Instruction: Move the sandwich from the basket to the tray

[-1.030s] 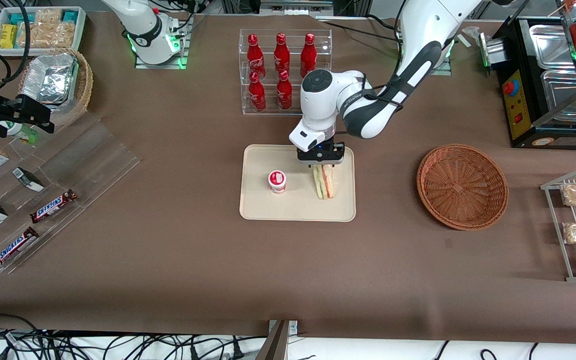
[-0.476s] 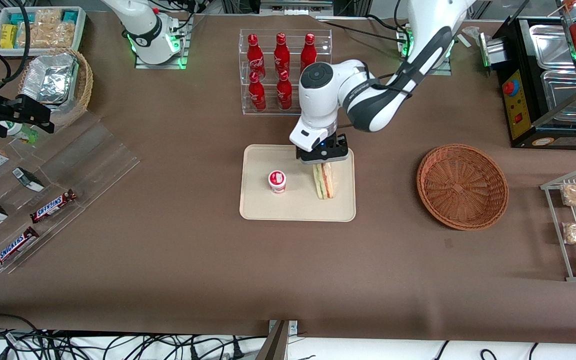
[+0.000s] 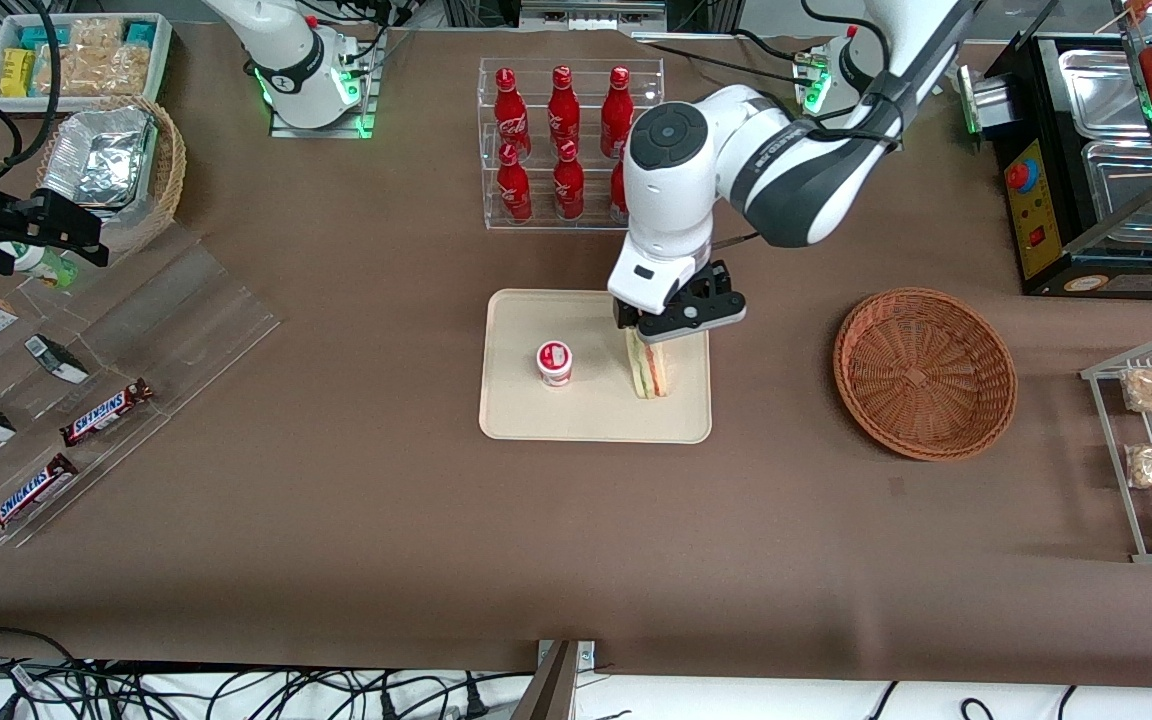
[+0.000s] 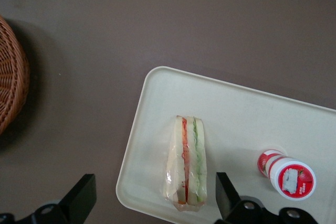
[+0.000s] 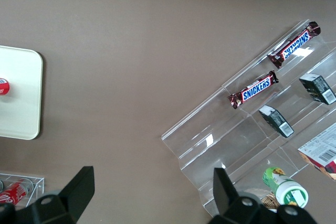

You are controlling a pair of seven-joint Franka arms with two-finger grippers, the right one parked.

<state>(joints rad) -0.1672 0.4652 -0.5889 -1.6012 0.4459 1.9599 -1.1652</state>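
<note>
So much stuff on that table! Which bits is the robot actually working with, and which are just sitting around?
Part of the job:
sandwich, now standing on the tray
basket, empty
gripper, open, above the sandwich

Just lying about:
small red-and-white cup on the tray
red bottles in a clear rack
Snickers bars
foil containers

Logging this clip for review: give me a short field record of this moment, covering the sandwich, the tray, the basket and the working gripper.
sandwich: clear-wrapped triangular wedge sandwich standing on edge on the tray, free of the gripper
tray: cream rectangular tray, also holds a small red-lidded white cup beside the sandwich
basket: round reddish-brown wicker basket, empty, toward the working arm's end of the table
gripper: left gripper open, raised above the sandwich
task state: sandwich placed on tray
</note>
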